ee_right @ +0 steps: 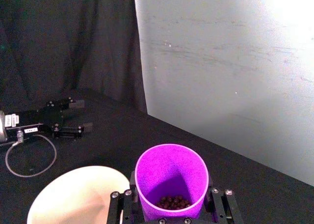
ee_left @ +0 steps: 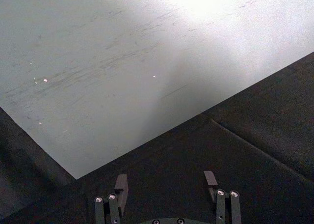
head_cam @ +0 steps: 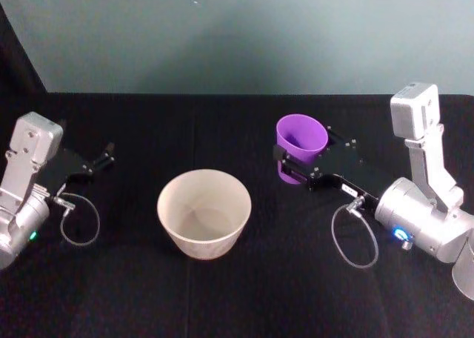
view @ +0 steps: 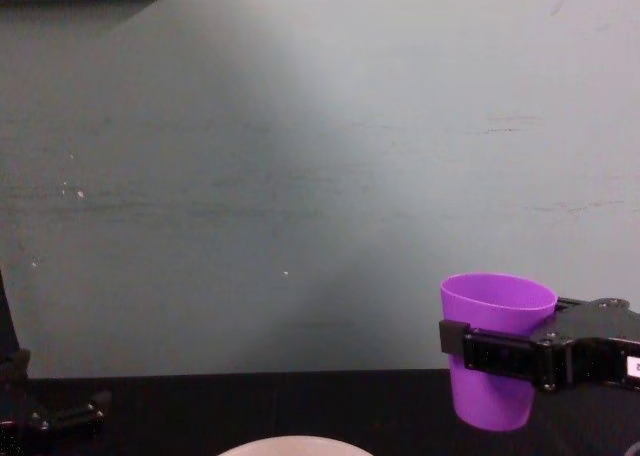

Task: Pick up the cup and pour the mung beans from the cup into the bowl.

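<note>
**Step in hand, as judged: carry the cup to the bowl and tip it.**

1. The bowl (head_cam: 198,242) stands on the tabletop (head_cam: 222,305) near its middle. It is wide-mouthed and nothing can be seen inside it.
2. The cup (head_cam: 300,141) is behind the bowl and to its right, over the right half of the tabletop and well short of the far edge. It is held roughly upright. It looks raised off the surface, but this cannot be confirmed.
3. The right gripper (head_cam: 307,154) reaches in from the right edge, its jaws clamped on the cup wall from both sides, below the rim.
4. The mung beans (ee_right: 171,203) form a shallow layer at the bottom of the cup, which is far from full.
5. Recommended method:
   - Keep the cup level while moving it left and forward.
   - Bring the cup's lip above the bowl's mouth, inside the rim line, before tilting.
   - Rotate the wrist slowly. Beans roll and bounce, so a low, gradual pour keeps them inside.
   - Maintain grip pressure. The wall is smooth and tapered and may slip as it tilts.
6. The left gripper (head_cam: 104,156) is parked at the left edge, well apart from the bowl, its jaws spread with nothing between them.
</note>
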Tool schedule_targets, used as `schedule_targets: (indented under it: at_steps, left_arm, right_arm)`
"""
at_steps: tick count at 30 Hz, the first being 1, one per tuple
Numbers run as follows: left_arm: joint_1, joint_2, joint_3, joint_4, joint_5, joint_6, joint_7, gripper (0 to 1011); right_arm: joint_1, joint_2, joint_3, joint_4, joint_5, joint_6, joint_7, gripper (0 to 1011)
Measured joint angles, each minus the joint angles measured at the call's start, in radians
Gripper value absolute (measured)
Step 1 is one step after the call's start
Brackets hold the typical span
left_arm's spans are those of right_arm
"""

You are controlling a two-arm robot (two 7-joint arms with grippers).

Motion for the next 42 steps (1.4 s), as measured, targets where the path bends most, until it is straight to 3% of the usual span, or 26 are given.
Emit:
schedule_targets:
  at_steps: [42]
  left_arm:
    - [0.0, 0.0, 0.0, 0.0, 0.0, 0.0, 0.0, 1000]
  right_arm:
    - [0.0, 0.0, 0.0, 0.0, -0.001, 0.0, 0.0, 726]
